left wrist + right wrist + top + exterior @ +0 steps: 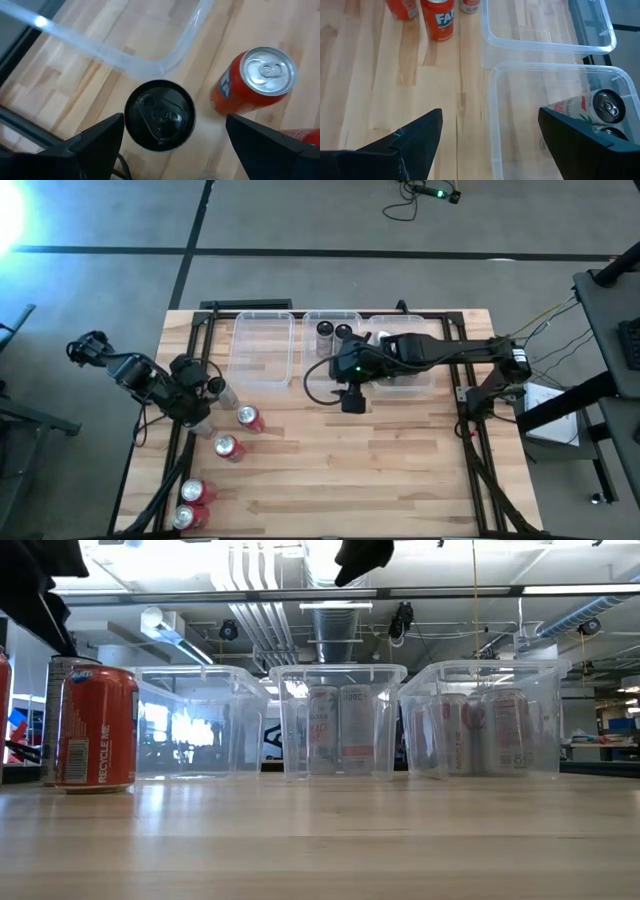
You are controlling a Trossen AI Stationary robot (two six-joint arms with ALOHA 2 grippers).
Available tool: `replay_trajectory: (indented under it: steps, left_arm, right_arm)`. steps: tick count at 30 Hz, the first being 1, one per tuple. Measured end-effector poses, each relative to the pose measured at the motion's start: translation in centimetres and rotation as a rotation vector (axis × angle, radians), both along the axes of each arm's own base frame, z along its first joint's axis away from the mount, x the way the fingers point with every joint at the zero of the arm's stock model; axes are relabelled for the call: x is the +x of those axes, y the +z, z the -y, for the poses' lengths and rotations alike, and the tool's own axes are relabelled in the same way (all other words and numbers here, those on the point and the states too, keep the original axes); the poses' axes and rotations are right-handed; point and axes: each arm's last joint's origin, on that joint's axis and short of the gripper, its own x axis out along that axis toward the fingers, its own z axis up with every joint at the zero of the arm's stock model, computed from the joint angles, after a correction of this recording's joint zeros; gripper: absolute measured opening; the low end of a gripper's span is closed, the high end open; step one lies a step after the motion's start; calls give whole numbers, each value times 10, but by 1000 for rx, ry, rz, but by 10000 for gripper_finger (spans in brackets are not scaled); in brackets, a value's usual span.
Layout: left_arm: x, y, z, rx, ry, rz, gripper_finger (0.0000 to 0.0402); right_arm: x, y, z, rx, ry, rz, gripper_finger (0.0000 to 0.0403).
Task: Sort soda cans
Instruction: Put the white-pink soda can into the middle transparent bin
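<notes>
At the table's left edge, the left gripper (170,137) is spread wide, empty, around the black-topped can (160,115), judged light, rigid, slippery, best pinched mid-wall, while the right gripper (352,398) is held open, empty, beside the middle bin (332,320).

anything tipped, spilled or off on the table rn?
Nothing stands out. The red cans at the table's left edge stand upright, the three clear bins sit in a straight row, and no spill shows. The left gripper is open around an upright black-topped can.
</notes>
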Motion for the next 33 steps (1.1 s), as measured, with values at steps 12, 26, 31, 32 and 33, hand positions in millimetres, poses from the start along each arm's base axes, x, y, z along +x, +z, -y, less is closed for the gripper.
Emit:
replay_trajectory:
  steps: [12, 26, 31, 32, 33]
  left_arm:
    - [-1, -17, -3, 21, 109, 22, 333]
    - [12, -27, -3, -44, 254, 43, 333]
    - [22, -28, -2, -35, 258, 42, 333]
    - [24, -29, -3, -30, 258, 30, 333]
    - [25, -30, -3, -29, 263, 17, 333]
  right_arm:
    - [7, -3, 0, -14, 21, 18, 318]
    - [7, -3, 0, -9, 17, 17, 325]
    - [7, -3, 0, -9, 20, 17, 314]
    - [7, -3, 0, -5, 24, 17, 313]
    - [7, -3, -1, -4, 24, 17, 311]
